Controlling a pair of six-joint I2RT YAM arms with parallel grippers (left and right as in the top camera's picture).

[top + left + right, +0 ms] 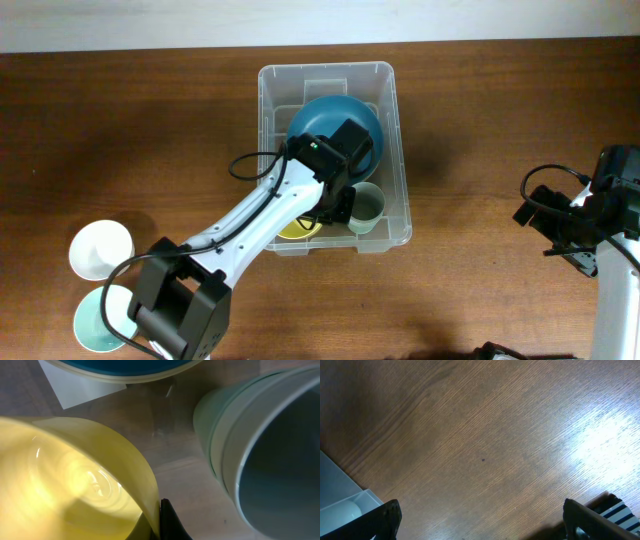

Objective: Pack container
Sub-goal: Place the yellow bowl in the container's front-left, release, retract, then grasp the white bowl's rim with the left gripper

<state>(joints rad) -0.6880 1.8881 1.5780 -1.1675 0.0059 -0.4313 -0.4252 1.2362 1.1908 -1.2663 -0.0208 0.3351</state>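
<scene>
Presently, operator, your stock reads as follows.

1. Large clear rectangular plastic container [330, 70] with a rounded rim. It stands mid-width on the brown wooden table [480, 120], toward the far edge. A white label [80, 390] lies on its base.

2. Deep blue round bowl [315, 120]. It sits inside the container at the far end, partly covered by your left arm.

3. Pale green cup [368, 205]. It is inside the container at the near right corner, mouth up.

4. Yellow translucent bowl [295, 230]. It is inside the container at the near left corner, just beside the cup. The left wrist view shows a strip of the container's base between the two.

5. Left gripper [340, 205]. It is down inside the container, between the yellow bowl and the cup. One dark finger [170, 522] shows against the outer wall of the yellow bowl. The other finger is out of sight, so you cannot tell whether the jaws are open or shut, or whether the bowl is held.

6. Right gripper [487, 522]. It is over bare table, well to the right of the container. Its fingers are spread wide at the two lower corners of its wrist view, with nothing between them.

7. White round bowl [100, 248] and pale teal round bowl [95, 320]. Both are on the table at the near left, just beside each other, by the base of your left arm.
</scene>
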